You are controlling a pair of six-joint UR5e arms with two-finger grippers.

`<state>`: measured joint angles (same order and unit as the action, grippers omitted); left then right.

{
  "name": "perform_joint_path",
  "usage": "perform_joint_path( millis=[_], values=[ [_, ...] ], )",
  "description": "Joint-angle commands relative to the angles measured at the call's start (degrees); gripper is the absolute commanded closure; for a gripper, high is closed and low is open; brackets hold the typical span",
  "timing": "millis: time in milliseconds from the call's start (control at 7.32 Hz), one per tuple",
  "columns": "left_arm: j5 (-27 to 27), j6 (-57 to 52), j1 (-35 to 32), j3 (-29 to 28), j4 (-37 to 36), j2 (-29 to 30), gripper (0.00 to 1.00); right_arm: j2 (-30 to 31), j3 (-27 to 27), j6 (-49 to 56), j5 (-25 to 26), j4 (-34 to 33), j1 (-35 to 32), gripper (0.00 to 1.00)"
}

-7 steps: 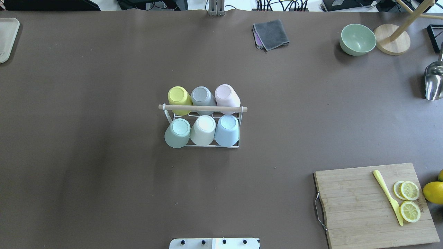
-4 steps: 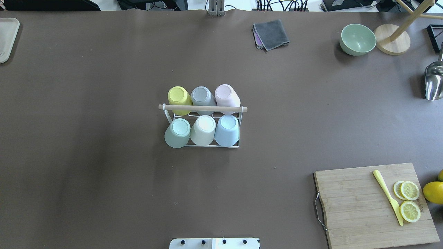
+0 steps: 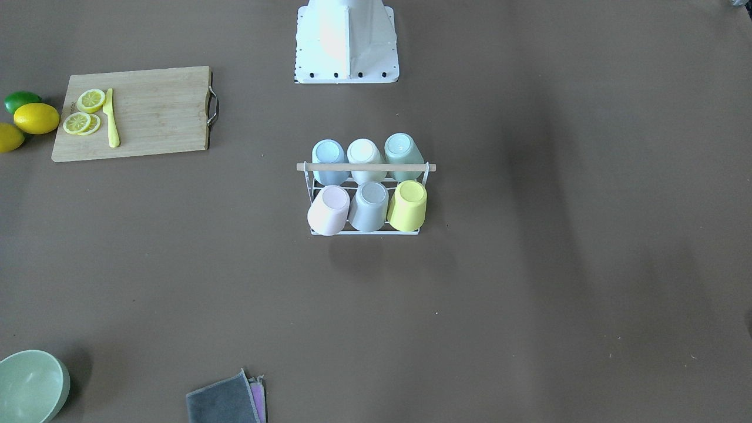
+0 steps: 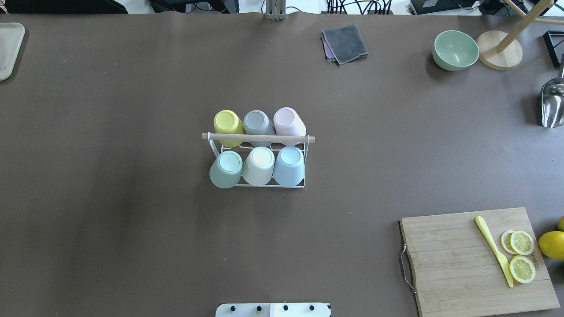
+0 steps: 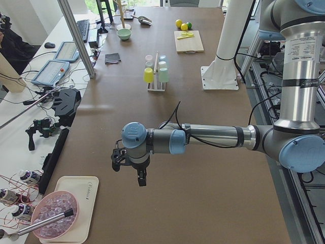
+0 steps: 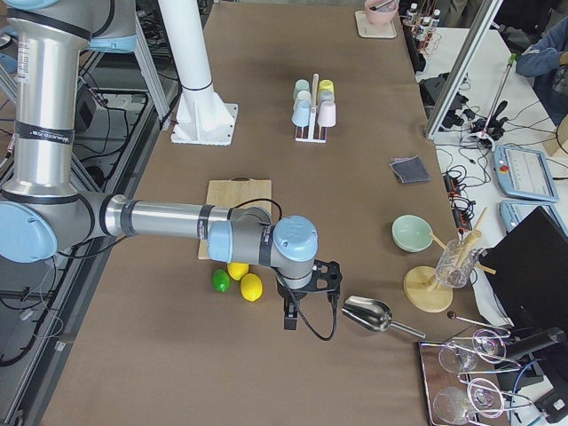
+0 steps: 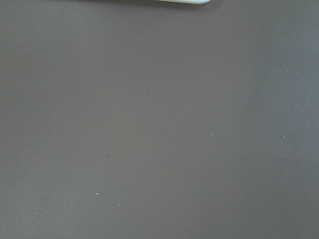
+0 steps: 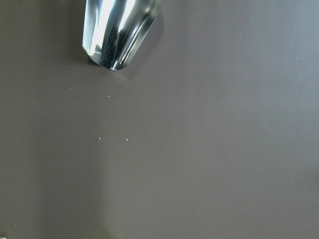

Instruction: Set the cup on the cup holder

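Observation:
The cup holder [image 4: 260,138], a white wire rack with a wooden rod on top, stands mid-table and also shows in the front-facing view [image 3: 364,167]. Several cups sit upside down on it: yellow [image 4: 228,123], grey [image 4: 258,123] and pink [image 4: 288,122] on the far side, green [image 4: 226,169], cream [image 4: 259,165] and blue [image 4: 289,165] on the near side. My left gripper [image 5: 128,173] hangs over the table's left end, far from the rack. My right gripper [image 6: 306,311] hangs over the right end. I cannot tell whether either is open or shut.
A cutting board [image 4: 458,273] with lemon slices and a yellow knife lies front right, with lemons beside it. A green bowl [image 4: 455,49], a grey cloth [image 4: 345,44] and a metal scoop [image 4: 552,103] lie far right. A tray [image 4: 9,48] lies far left.

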<state>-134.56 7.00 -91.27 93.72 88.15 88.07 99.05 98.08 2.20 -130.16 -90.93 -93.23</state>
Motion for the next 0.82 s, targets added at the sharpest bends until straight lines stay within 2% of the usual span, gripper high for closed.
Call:
perform_joint_path(
  millis=[0, 410, 683],
  values=[
    [0.0, -0.1, -0.3, 0.1, 0.0, -0.1, 0.02, 0.0, 0.0, 0.0, 0.0, 0.1, -0.1, 0.0],
    [0.6, -0.1, -0.2, -1.1, 0.4, 0.8, 0.02, 0.0, -0.1, 0.0, 0.0, 0.0, -0.1, 0.0],
    [0.7, -0.3, -2.9, 0.1, 0.6, -0.2, 0.02, 0.0, -0.1, 0.0, 0.0, 0.0, -0.1, 0.0]
  ],
)
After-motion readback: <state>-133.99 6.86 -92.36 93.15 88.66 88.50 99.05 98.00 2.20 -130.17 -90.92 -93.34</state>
